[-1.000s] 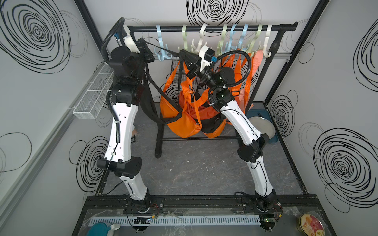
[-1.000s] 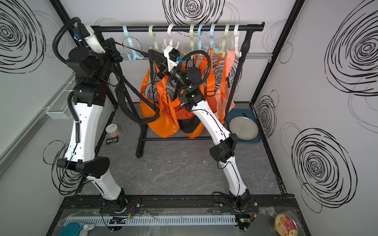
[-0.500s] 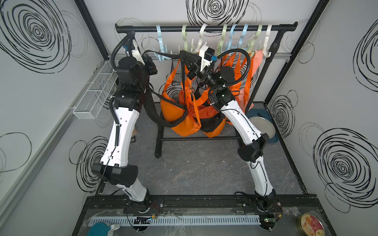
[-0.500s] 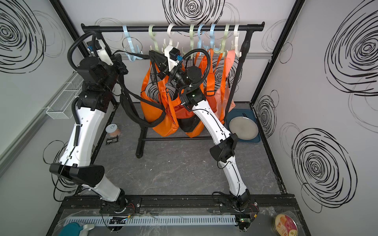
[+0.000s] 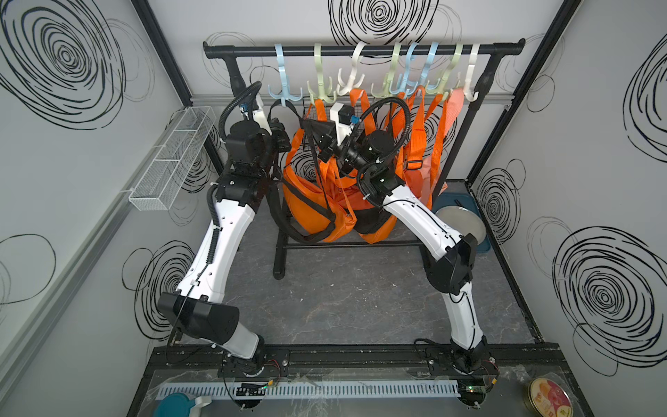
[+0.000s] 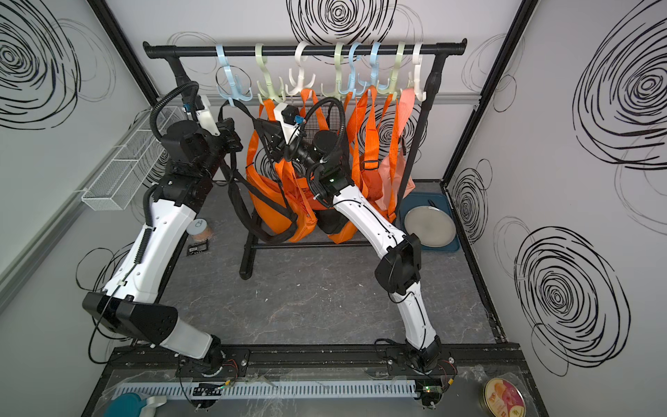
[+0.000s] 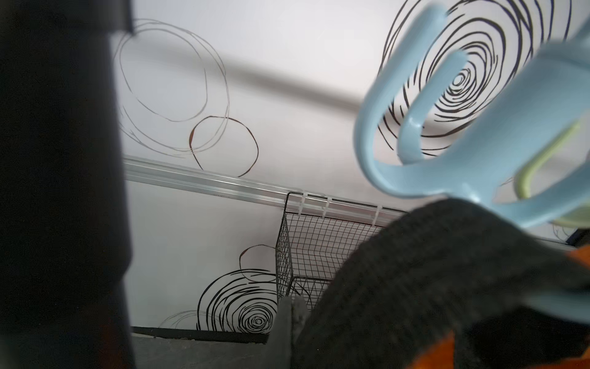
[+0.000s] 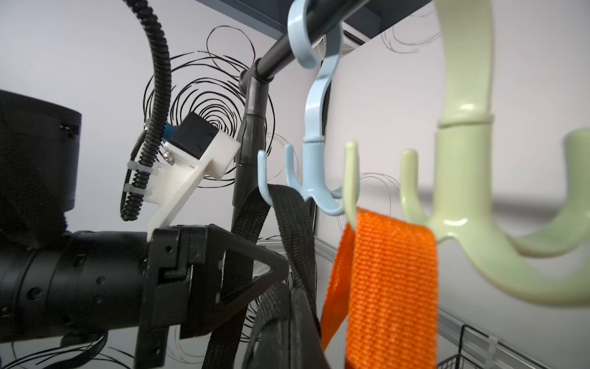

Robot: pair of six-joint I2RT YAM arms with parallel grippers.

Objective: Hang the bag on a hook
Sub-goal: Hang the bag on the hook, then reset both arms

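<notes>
Black strap (image 8: 284,204) of orange bag (image 5: 310,216) sits on blue hook (image 5: 284,94), upper middle of frame. Left gripper (image 8: 274,271) + right gripper (image 5: 314,135) next to it, can't tell if clamped or apart.

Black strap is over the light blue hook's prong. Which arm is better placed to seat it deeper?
Left, probably. The left gripper sits just below the light blue hook, beside the black strap; the right gripper hangs under the neighbouring green hook instead.
</notes>
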